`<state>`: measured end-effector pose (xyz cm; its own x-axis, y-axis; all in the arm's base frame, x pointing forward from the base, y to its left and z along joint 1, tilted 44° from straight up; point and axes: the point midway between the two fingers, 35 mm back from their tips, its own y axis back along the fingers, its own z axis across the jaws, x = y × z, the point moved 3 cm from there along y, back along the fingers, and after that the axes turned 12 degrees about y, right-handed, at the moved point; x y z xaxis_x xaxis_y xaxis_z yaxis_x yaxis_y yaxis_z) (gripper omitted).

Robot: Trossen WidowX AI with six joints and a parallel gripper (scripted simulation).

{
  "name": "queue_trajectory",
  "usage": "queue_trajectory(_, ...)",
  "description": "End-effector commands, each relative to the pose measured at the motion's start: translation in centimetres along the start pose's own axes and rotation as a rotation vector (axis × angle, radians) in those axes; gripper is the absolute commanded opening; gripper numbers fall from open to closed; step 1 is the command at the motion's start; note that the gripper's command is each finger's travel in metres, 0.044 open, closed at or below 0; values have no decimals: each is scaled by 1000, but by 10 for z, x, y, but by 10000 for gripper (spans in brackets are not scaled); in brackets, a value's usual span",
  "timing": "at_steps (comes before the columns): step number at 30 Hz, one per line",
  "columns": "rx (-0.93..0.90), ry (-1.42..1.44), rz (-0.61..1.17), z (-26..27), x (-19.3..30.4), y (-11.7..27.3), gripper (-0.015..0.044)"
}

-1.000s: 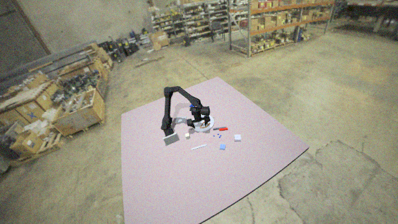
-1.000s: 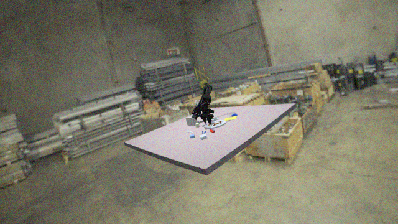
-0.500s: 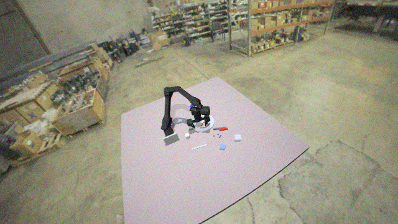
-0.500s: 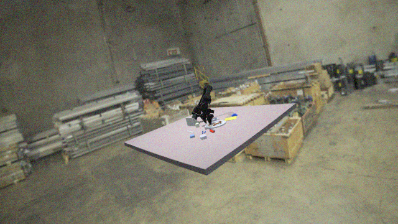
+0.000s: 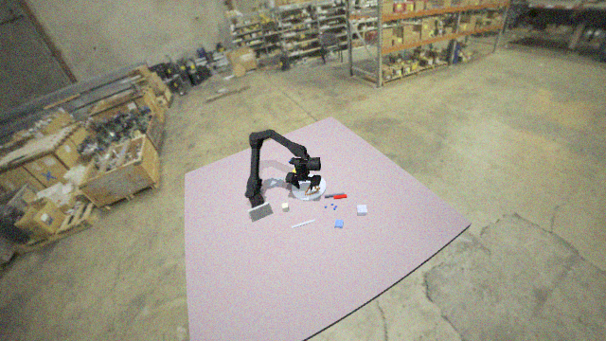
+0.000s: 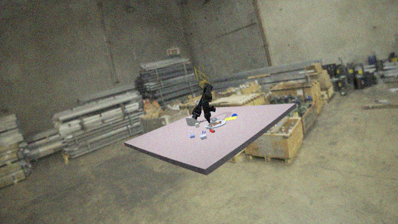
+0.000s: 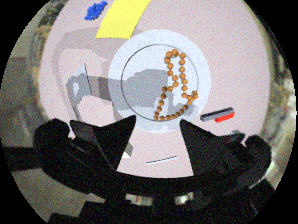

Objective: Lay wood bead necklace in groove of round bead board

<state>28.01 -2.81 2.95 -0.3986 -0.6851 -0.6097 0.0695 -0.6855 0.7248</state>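
The round bead board [image 5: 299,196] [image 7: 202,62] is pale, with a thin dark circular groove. The orange-brown wood bead necklace [image 6: 214,124] [image 7: 175,78] lies bunched on it in a narrow, bent loop. In the wrist view its upper part stands inside the circle, right of centre; its lower beads run along the groove's lower right, and a few at the right reach about the line. My gripper [image 5: 304,187] [image 7: 158,119] is open and empty, above the board's near edge, with its tips either side of the necklace's lower left end in the wrist view. Finger height is hard to tell.
A red and grey tool [image 5: 340,196] [image 7: 224,118] lies beside the board. A yellow sheet [image 6: 231,119] [image 7: 122,17] and a blue cluster [image 7: 95,11] lie beyond. A white stick [image 5: 303,224], a blue block [image 5: 339,224], a pale block [image 5: 362,210] and a cream cube [image 5: 285,206] lie nearer.
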Motion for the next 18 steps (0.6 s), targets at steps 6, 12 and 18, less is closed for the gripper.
queue_trajectory(6,2,-266,4,-4,-8,13,120)
queue_trajectory(12,2,-266,4,-4,-8,2,120)
queue_trajectory(18,11,-260,5,-5,-8,4,120)
